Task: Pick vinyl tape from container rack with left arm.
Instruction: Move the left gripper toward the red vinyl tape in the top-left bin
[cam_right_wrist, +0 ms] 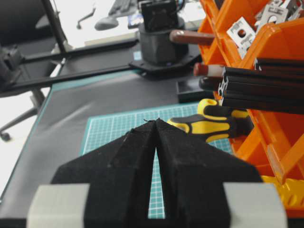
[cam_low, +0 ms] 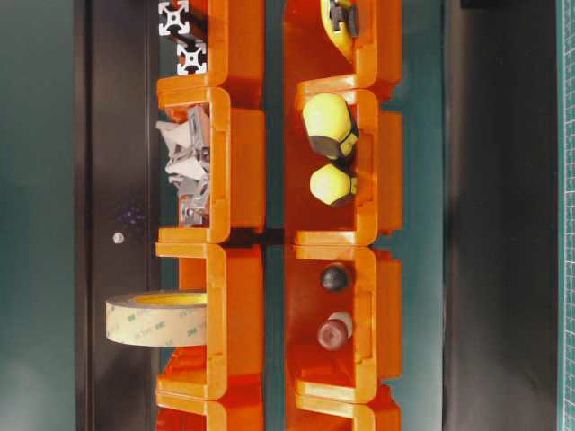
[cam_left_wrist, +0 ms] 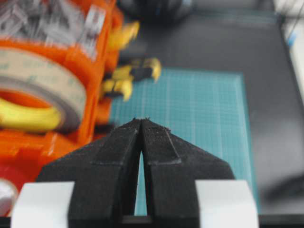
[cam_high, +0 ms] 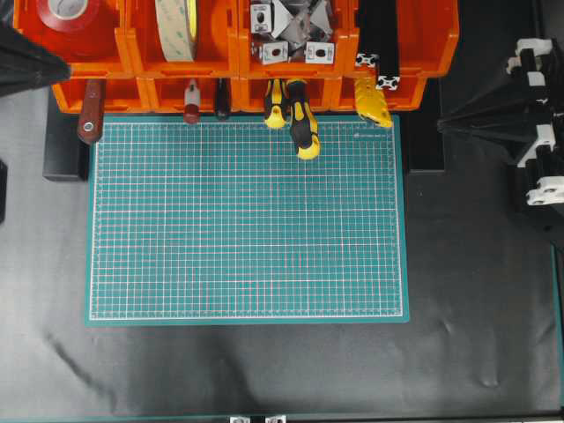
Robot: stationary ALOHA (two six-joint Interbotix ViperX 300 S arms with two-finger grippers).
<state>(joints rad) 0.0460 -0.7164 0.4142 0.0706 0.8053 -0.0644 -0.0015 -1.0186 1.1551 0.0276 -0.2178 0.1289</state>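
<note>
Nothing picked yet. Left gripper (cam_left_wrist: 141, 124) pinched shut on nothing, by the rack's left end; right gripper (cam_right_wrist: 155, 124) likewise shut and empty. Red tape (cam_high: 70, 18) lying flat in the rack (cam_high: 132, 53) end bin, low and left of the left tips. Just beyond, the beige roll (cam_left_wrist: 38, 85) on edge; farther, brackets (cam_high: 291, 31), then black rails (cam_high: 379, 44).
</note>
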